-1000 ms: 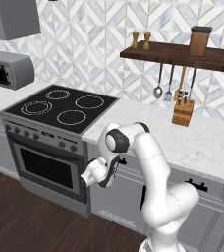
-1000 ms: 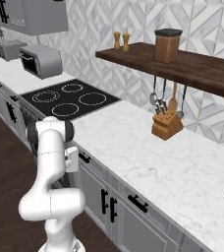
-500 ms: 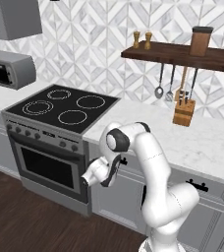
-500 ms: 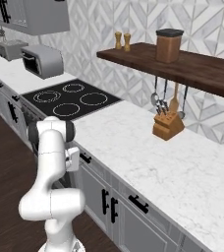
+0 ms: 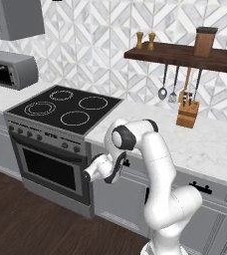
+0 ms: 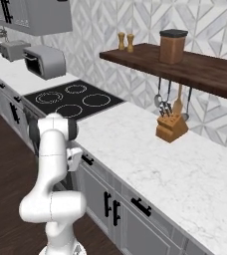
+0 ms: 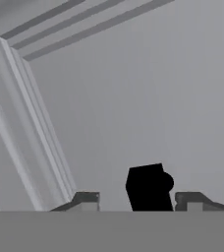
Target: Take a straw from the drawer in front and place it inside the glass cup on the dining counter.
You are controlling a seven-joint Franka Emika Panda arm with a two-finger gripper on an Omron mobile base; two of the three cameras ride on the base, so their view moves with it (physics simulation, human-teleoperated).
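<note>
The drawer (image 7: 133,98) is a light-grey panel front, shut, and I am close against it. Its small black bar handle (image 7: 148,187) sticks up between my fingertips (image 7: 87,199). My gripper (image 7: 138,201) straddles the handle; the right tip is almost against it and a gap remains on the left. From the left base view my gripper (image 5: 116,169) sits at the drawer (image 5: 135,172), just right of the oven. The right base view has my gripper (image 6: 78,157) beside the black handle (image 6: 88,160). The straw is hidden. The glass cup and the dining counter are out of view.
The black stove (image 5: 65,109) with its oven door (image 5: 51,169) stands immediately left of the drawer. A marble worktop (image 6: 160,164) carries a knife block (image 6: 171,128) under a wooden shelf (image 6: 185,69). More grey cabinet fronts with black handles (image 6: 141,206) run to the right. Dark wood floor (image 5: 26,224) lies below.
The fingers have narrowed in on the black handle. The arm and base have hardly moved.
</note>
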